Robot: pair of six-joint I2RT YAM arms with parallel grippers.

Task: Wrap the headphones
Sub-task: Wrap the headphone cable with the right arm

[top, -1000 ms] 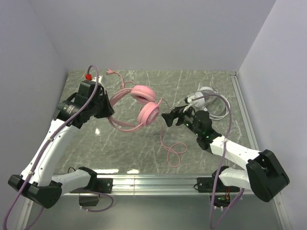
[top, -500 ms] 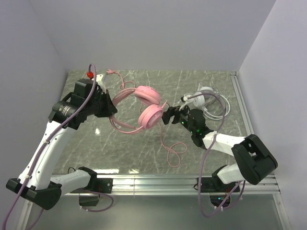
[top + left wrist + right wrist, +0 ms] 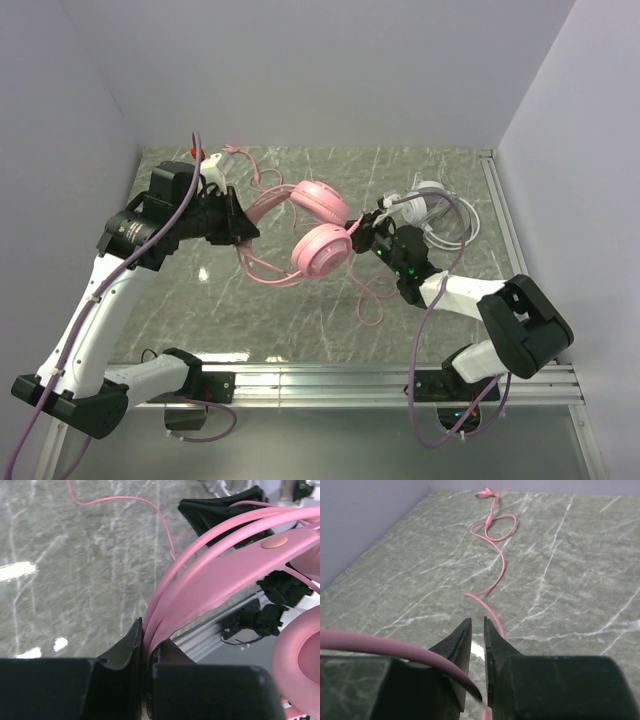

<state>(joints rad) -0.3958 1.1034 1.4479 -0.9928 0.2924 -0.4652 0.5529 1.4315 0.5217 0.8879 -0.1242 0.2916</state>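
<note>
The pink headphones [image 3: 320,250] hang above the table, held by the headband [image 3: 225,575]. My left gripper [image 3: 238,228] [image 3: 148,652] is shut on that band and its thin wire loops. One pink ear cup [image 3: 300,665] shows at the lower right of the left wrist view. The pink cord [image 3: 368,300] drops from the cups to the marble. My right gripper [image 3: 358,235] [image 3: 477,625] sits right beside the lower cup, jaws nearly together, with the pink cord [image 3: 395,647] running into the gap between them. The white-grey headphones [image 3: 430,205] lie behind the right arm.
The cord's loose end [image 3: 496,575] loops over the marble table [image 3: 450,165] to a plug [image 3: 486,493] near the far wall. Purple-grey walls enclose the table on three sides. A metal rail [image 3: 320,380] runs along the near edge between the arm bases.
The left arm has carried the pink headphones to the right and slightly toward the near edge. The right gripper has moved in to the lower cup and closed from wide open onto the cord.
</note>
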